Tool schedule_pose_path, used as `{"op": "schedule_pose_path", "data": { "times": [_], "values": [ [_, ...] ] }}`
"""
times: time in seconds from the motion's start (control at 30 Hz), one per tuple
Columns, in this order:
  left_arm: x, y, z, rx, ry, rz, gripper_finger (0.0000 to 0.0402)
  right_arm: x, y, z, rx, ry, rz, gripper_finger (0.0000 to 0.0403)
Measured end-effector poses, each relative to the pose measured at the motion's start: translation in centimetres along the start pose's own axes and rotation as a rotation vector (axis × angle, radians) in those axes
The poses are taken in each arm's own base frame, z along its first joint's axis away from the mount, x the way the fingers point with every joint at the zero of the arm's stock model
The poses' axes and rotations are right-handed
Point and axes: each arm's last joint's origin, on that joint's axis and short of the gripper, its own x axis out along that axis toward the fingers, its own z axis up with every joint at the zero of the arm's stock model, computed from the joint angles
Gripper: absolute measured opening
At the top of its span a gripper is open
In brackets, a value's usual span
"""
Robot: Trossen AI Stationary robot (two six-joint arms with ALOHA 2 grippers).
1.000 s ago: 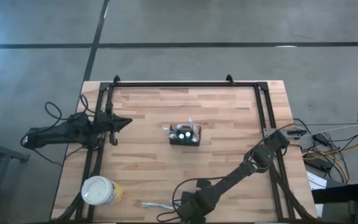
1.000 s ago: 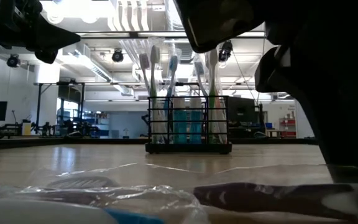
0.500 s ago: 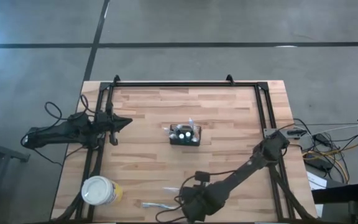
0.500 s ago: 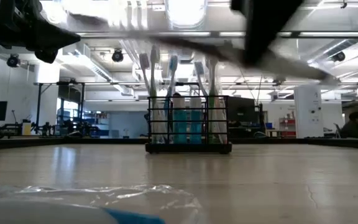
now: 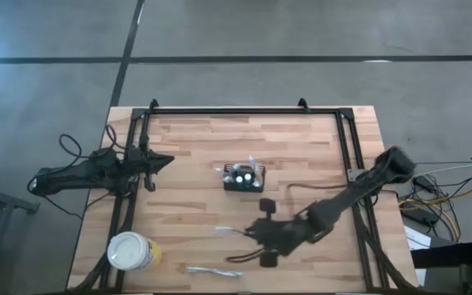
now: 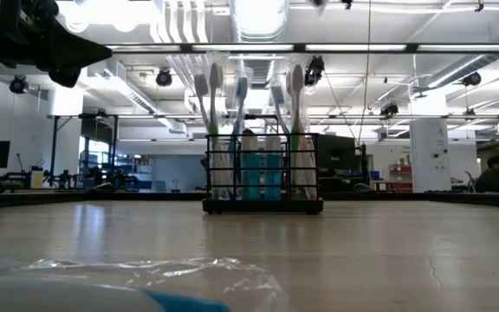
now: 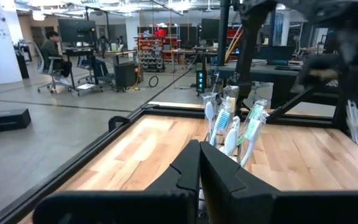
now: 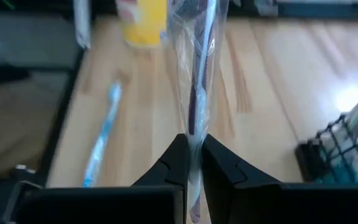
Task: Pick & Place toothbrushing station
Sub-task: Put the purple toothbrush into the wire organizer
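Toothbrushing station (image 5: 244,178) stood upright mid-table, several toothbrushes upright in compartments; right gripper (image 8: 192,163) held above table nearer front edge than station, fingers clamped on wrapped toothbrush (image 8: 195,81); second wrapped toothbrush (image 5: 213,270) left lying near front edge, white tub (image 5: 132,251) at front-left corner; left gripper (image 7: 199,163) parked at table's left side, fingers pressed together, nothing held.

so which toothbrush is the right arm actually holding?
The plastic-wrapped dark-handled toothbrush, pinched between the right gripper's shut fingers and lifted off the table. The blue wrapped toothbrush lies loose on the wood; the rest stand upright in the black mesh caddy.
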Motion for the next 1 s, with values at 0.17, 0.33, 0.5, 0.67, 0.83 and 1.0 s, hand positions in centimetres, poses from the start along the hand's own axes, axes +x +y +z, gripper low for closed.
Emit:
{"op": "schedule_pose_path", "data": {
  "times": [0.17,0.33,0.5,0.67,0.83,1.0],
  "values": [
    [0.0,0.0,0.2,0.035,-0.021,0.0,0.0012,-3.6,-3.3,-2.7,-0.034,-0.193,0.024,0.0018],
    [0.0,0.0,0.2,0.035,-0.021,0.0,0.0012,-8.0,-8.3,-4.7,-0.029,-0.369,0.058,0.0018],
    [0.0,0.0,0.2,0.049,-0.021,0.001,0.0012,-11.0,-13.6,-7.1,-0.031,-0.5,0.109,0.0018],
    [0.0,0.0,0.2,0.053,-0.022,0.001,0.0012,-12.7,-16.9,-9.8,-0.08,-0.6,0.129,0.0018],
    [0.0,0.0,0.3,0.069,-0.035,0.002,0.0012,-13.1,-18.9,-12.3,-0.063,-0.661,0.086,0.0018],
    [0.0,0.0,0.7,0.062,-0.071,0.003,0.0012,-12.3,-19.2,-14.7,-0.07,-0.702,0.097,0.0018]
  ]
}}
